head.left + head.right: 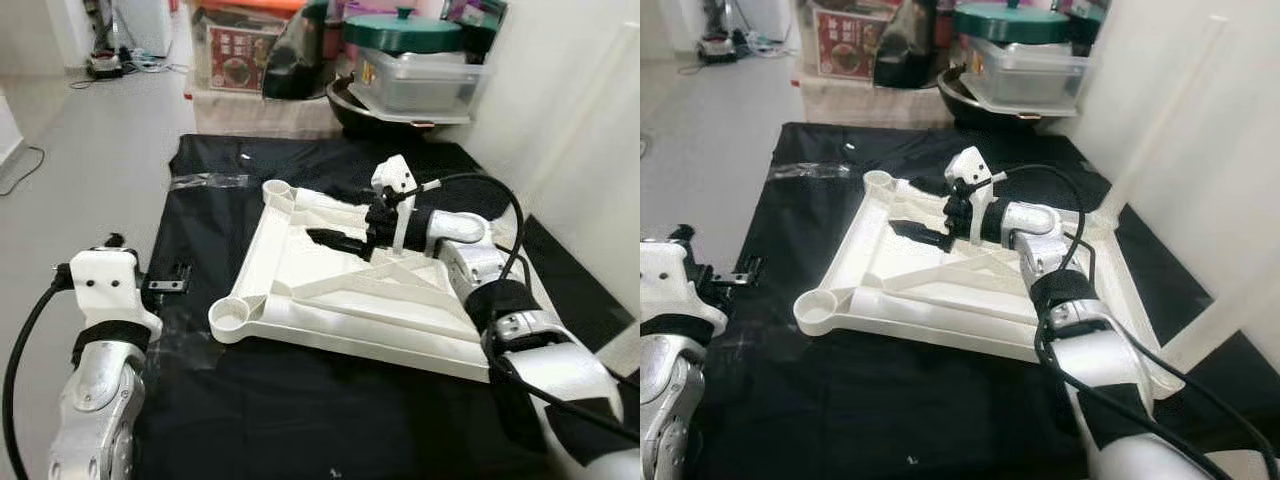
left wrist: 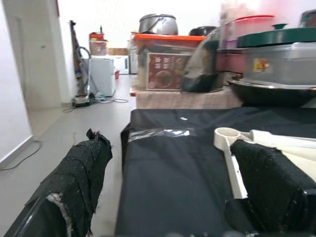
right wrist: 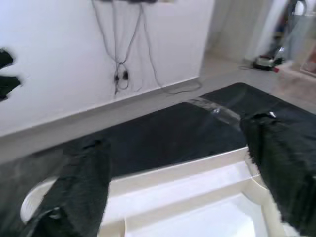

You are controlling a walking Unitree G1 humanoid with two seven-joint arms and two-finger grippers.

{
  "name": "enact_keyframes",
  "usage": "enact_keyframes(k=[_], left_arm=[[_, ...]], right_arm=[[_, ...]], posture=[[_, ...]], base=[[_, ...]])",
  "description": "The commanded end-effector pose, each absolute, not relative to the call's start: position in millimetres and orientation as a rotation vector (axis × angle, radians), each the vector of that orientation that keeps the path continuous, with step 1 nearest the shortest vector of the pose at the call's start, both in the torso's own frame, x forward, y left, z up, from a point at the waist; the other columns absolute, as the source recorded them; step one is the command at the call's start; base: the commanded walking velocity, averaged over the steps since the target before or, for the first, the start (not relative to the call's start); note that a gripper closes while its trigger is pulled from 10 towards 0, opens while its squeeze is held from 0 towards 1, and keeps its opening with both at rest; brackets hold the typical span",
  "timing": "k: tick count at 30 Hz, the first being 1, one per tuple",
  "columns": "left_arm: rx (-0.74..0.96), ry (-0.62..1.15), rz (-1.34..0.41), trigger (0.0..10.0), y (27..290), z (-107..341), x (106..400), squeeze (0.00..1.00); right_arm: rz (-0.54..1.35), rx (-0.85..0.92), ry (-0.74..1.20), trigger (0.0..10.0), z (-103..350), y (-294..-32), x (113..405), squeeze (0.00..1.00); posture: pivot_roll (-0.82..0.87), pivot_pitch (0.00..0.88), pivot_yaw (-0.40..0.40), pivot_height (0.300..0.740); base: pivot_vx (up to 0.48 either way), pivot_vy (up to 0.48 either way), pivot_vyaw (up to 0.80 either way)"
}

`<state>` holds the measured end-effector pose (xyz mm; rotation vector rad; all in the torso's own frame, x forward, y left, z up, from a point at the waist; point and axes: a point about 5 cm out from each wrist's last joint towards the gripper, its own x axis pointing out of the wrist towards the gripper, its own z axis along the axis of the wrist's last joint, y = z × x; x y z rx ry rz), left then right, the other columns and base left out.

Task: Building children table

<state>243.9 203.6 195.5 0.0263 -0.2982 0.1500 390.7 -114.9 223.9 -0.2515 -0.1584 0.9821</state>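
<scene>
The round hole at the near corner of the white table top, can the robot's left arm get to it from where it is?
Probably yes. The left gripper hangs low beside the black mat, open, and the corner socket lies just across a bare strip of mat. Nothing stands between them.

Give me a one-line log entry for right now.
right gripper: open, over tabletop | left gripper: open, left of tabletop | tabletop: upside down on black sheet
</scene>
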Motion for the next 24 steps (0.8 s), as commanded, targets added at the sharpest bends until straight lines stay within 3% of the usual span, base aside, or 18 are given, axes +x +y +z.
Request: enact_keyframes(k=[1,2,3,7,19,24], left_arm=[[0.014,-0.262,0.168,10.0,206.5,189.9,244.6,0.00],[0.014,-0.262,0.168,10.0,206.5,189.9,244.6,0.00],[0.020,-0.253,0.180,10.0,209.0,188.9,244.1,0.00],[0.030,-0.247,0.189,10.0,210.9,188.4,243.0,0.00],[0.031,-0.246,0.191,10.0,207.3,186.5,243.2,0.00],[0.036,-0.245,0.191,10.0,208.3,187.2,242.8,0.00]], right_arm=[[0.797,-0.148,-0.079,10.0,206.0,-113.8,397.2,0.90],[0.797,-0.148,-0.079,10.0,206.0,-113.8,397.2,0.90],[0.670,-0.129,0.011,10.0,184.6,-103.2,398.2,0.00],[0.642,-0.258,0.168,10.0,149.5,-84.7,390.5,0.00],[0.719,-0.521,0.306,10.0,139.4,-98.3,388.9,0.00],[0.963,-0.659,0.305,10.0,128.5,-74.7,375.4,0.00]], posture=[[0.11,0.000,-0.120,0.740],[0.11,0.000,-0.120,0.740],[0.12,0.000,-0.118,0.740],[0.13,0.000,-0.125,0.740],[0.14,0.000,-0.136,0.740],[0.15,0.000,-0.139,0.740]], base=[[0.000,0.000,0.00],[0.000,0.000,0.00],[0.000,0.000,0.00],[0.000,0.000,0.00],[0.000,0.000,0.00],[0.000,0.000,0.00]])
